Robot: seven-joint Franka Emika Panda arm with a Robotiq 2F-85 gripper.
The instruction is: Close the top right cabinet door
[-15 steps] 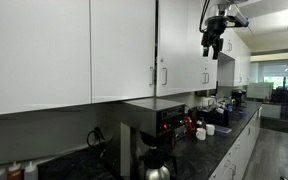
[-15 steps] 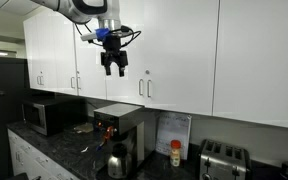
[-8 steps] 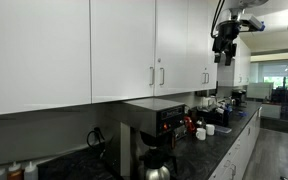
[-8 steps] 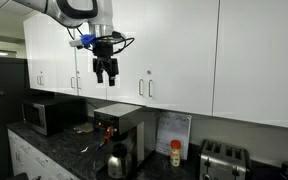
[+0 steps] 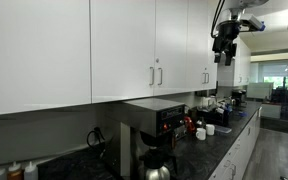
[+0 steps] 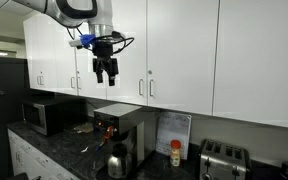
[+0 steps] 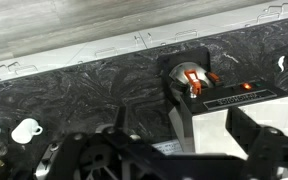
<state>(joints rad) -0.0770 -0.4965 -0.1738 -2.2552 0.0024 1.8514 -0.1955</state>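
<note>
The top right cabinet door (image 5: 172, 45) is a narrow glossy white panel with a slim silver bar handle. It lies flush with the neighbouring doors in both exterior views, with no gap showing at its edge (image 6: 130, 72). My gripper (image 5: 223, 52) hangs in the air in front of the upper cabinets, apart from that door and touching nothing. Its fingers are spread and it is open and empty (image 6: 105, 72). The wrist view looks straight down past the gripper (image 7: 174, 160) onto the counter; the door is out of that view.
Below stands a coffee machine (image 6: 119, 130) (image 7: 224, 100) on the dark marbled counter (image 7: 94, 90). A microwave (image 6: 44, 115) and a toaster (image 6: 222, 158) sit along it. White cups (image 7: 24, 130) are on the counter.
One second ago the door stood slightly ajar with the gripper close to it. The door is now flush and the gripper has drawn away sideways. The door has swung a little further shut in the last half second.
</note>
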